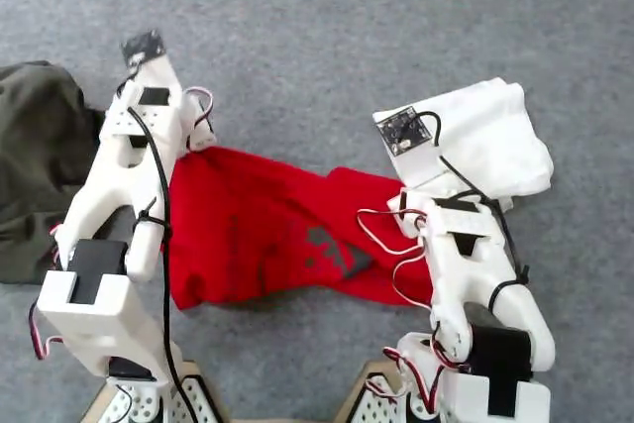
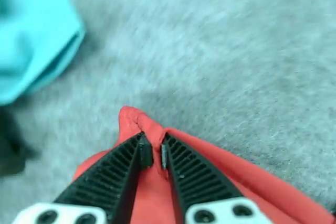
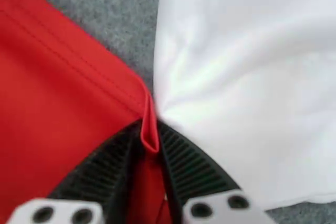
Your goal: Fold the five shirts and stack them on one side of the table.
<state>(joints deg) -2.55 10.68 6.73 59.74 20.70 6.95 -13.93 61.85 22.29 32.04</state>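
Observation:
A red shirt (image 1: 277,235) with a dark print lies spread across the middle of the grey table. My left gripper (image 2: 152,153) is shut on a pinched corner of the red shirt (image 2: 131,121), at its far left edge in the high view (image 1: 193,138). My right gripper (image 3: 150,142) is shut on a raised fold of the red shirt (image 3: 63,93) at its far right edge (image 1: 404,193), right beside a crumpled white shirt (image 3: 247,77). That white shirt (image 1: 495,136) sits at the right of the table.
A dark green shirt (image 1: 40,156) lies bunched at the table's left edge. A turquoise cloth (image 2: 31,35) lies on the table close beyond the left gripper. Bare grey table (image 1: 317,37) stretches along the far side.

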